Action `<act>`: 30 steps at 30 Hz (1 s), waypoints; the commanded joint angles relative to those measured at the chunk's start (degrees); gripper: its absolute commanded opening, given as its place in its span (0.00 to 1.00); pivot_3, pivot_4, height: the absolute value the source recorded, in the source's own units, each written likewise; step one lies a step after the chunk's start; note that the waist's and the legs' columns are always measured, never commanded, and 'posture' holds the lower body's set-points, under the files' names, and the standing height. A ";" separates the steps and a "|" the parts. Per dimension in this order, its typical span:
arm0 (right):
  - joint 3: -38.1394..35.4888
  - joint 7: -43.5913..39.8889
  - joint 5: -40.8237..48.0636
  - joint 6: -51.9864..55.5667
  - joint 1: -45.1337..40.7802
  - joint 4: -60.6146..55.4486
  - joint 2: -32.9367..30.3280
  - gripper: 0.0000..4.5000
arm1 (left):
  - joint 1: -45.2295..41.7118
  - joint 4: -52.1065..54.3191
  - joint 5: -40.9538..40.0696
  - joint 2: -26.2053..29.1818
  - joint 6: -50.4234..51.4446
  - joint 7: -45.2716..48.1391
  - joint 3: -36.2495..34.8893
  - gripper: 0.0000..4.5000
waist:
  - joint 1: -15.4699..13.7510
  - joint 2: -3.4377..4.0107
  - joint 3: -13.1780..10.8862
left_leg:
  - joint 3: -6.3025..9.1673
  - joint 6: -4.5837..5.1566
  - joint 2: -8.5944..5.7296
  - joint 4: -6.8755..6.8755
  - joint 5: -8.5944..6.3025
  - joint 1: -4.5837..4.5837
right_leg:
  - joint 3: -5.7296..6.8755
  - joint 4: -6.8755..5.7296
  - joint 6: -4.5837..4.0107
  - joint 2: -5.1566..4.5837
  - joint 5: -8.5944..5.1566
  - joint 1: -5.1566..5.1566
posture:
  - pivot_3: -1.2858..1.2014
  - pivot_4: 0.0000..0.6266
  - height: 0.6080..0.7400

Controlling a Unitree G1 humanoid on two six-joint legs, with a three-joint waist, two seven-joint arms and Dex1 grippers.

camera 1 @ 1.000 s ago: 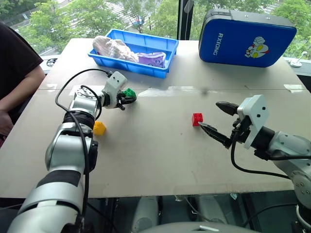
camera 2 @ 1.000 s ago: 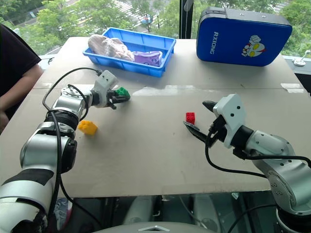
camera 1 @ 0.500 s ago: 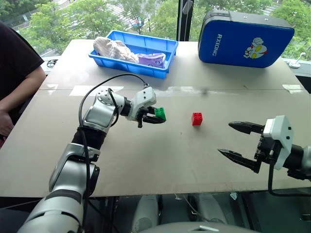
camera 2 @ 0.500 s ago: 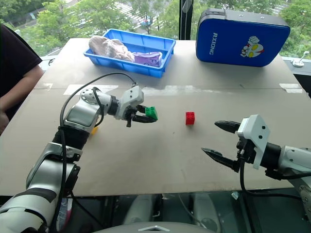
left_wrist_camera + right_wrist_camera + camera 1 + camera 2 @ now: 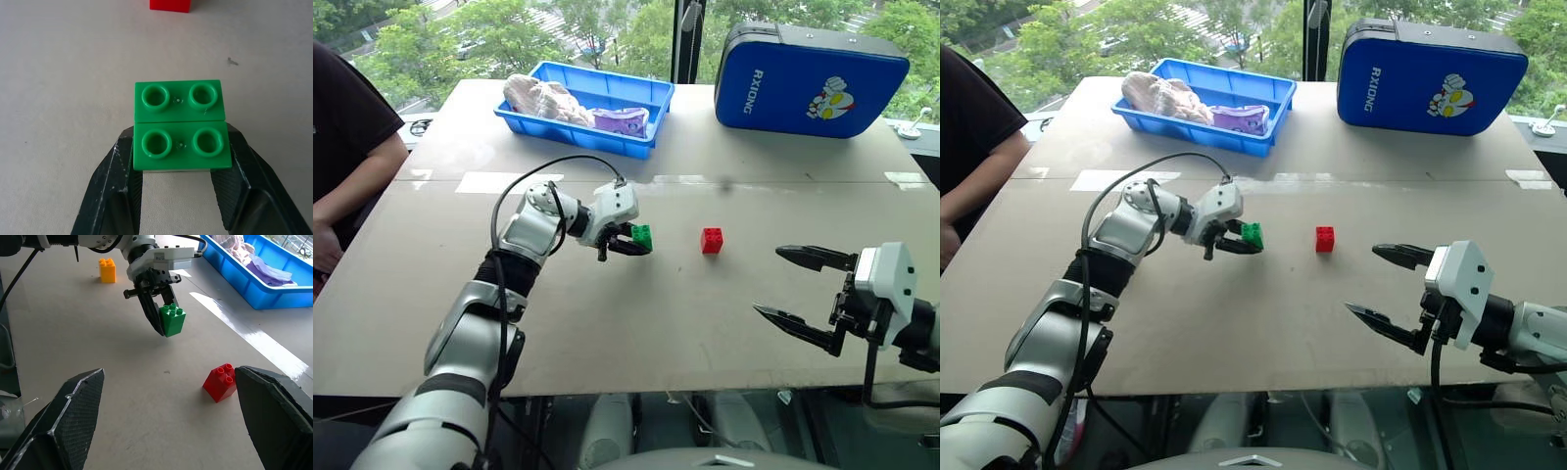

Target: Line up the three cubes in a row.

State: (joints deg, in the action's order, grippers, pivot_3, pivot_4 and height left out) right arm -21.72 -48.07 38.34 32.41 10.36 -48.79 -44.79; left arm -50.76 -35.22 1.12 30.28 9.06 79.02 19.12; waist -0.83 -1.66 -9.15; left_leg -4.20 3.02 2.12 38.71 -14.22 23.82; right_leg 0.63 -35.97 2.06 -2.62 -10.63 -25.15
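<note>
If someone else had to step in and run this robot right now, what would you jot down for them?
Left gripper: shut on the green cube, held just above the table, left of the red cube.
Right gripper: open, empty, near the table's front edge.
Yellow-orange cube: on the table, far off behind the left arm.
Done: green cube picked up and brought near red.
Left: set green down beside red, then fetch the yellow-orange cube to finish the row.

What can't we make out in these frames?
- yellow-orange cube: in the head views the left arm covers its spot.
- red cube: cut off by the left wrist view's edge.
- green cube, in the left gripper: whether it touches the table is unclear.
- blue tray: contents are bundled, not identifiable.
</note>
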 commanded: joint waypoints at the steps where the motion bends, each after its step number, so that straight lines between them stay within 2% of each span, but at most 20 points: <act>1: -1.29 1.39 0.81 -0.40 0.79 -2.36 -0.67 0.98 | -3.07 -2.64 0.78 -1.46 -4.03 1.01 0.46 0.30 | -0.09 -0.01 0.00 | 0.01 0.00 0.00 0.01 0.00 0.01 | 0.00 0.00 0.00 0.00 0.00 0.00 | 0.52 0.24 1.00; 19: -2.13 5.77 3.55 0.61 2.01 -5.07 -1.48 0.98 | -7.33 -13.94 3.39 -5.11 -12.01 2.20 0.74 0.30 | -0.03 -0.02 0.00 | 0.02 0.03 0.00 0.02 -0.02 0.03 | 0.01 0.01 -0.02 -0.01 0.02 0.00 | 0.52 0.24 1.00; 21: -2.05 6.03 3.70 0.58 1.82 -4.94 -1.76 0.98 | -7.62 -14.69 3.54 -5.37 -12.06 2.11 0.60 0.52 | -0.03 -0.02 0.00 | 0.02 0.03 0.00 0.03 -0.02 0.03 | 0.01 0.01 -0.02 -0.01 0.01 0.01 | 0.52 0.24 1.00; 23: -1.90 6.17 3.69 0.49 1.74 -4.83 -1.92 0.98 | -7.79 -15.12 3.61 -5.54 -12.45 1.46 0.30 0.63 | -0.03 -0.02 0.00 | 0.03 0.03 0.00 0.03 -0.02 0.03 | 0.01 0.01 -0.02 -0.01 0.01 0.01 | 0.52 0.24 1.00; 26: -1.91 6.21 3.76 0.27 1.97 -4.84 -2.04 0.98 | -7.43 -13.84 3.18 -4.71 -11.92 1.21 -0.40 0.95 | -0.01 -0.02 0.00 | 0.03 0.03 0.00 0.04 -0.02 0.03 | 0.01 0.01 -0.01 -0.01 0.02 0.02 | 0.52 0.24 1.00; 30: -1.64 5.78 4.23 -0.15 1.39 -4.08 -2.27 0.98 | -3.04 -2.43 -0.70 0.95 -4.40 4.04 -3.76 0.98 | 0.50 -0.02 0.00 | 0.01 0.03 0.03 0.04 -0.02 0.02 | -0.01 0.01 -0.09 0.00 0.06 0.00 | 0.52 0.24 1.00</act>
State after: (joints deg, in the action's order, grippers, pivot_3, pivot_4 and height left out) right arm -21.82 -42.18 41.76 33.36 12.24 -51.92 -46.53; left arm -54.83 -43.62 2.92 28.82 1.79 81.86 18.23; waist -0.33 -1.68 -9.16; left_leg -4.20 3.05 2.20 38.74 -14.24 23.85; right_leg 0.60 -35.96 1.93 -2.61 -10.55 -25.17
